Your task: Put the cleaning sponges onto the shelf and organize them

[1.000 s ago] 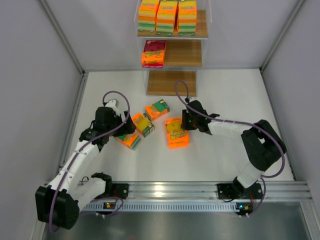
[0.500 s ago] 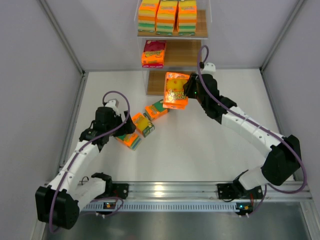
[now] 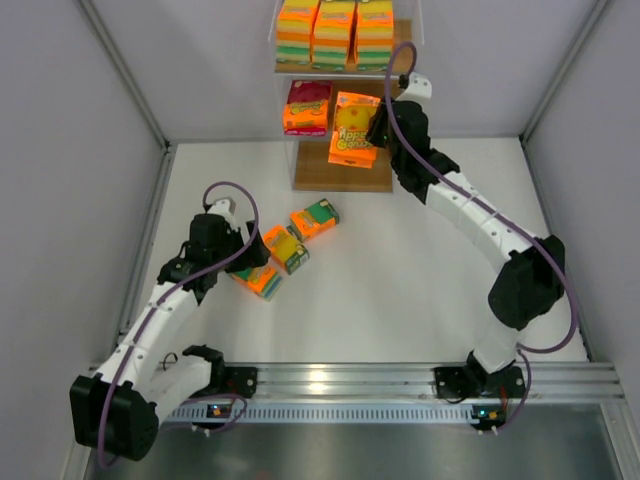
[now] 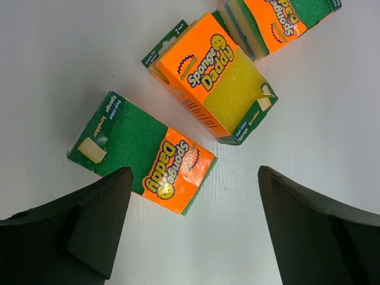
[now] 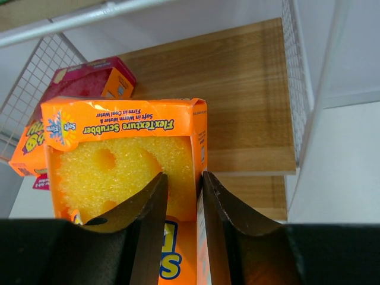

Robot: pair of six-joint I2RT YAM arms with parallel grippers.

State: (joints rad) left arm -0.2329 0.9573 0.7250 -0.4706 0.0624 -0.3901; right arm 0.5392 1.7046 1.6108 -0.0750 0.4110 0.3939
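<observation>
My right gripper is shut on a yellow-faced orange sponge pack, holding it in front of the middle board of the shelf. In the right wrist view the gripper pinches the pack's right edge. A magenta pack lies on the middle board; it shows in the right wrist view. Three packs stand on the top board. My left gripper is open over a green-faced pack on the table, with a yellow-faced pack and a third pack beyond. In the left wrist view the gripper straddles the green-faced pack's orange end.
The shelf's lowest board is bare wood. White wire mesh sides flank the middle board. Grey walls enclose the white table. A metal rail runs along the near edge.
My right arm lifted the yellow-faced pack off the table and carried it up and away to the shelf's middle tier. The left arm has barely moved.
</observation>
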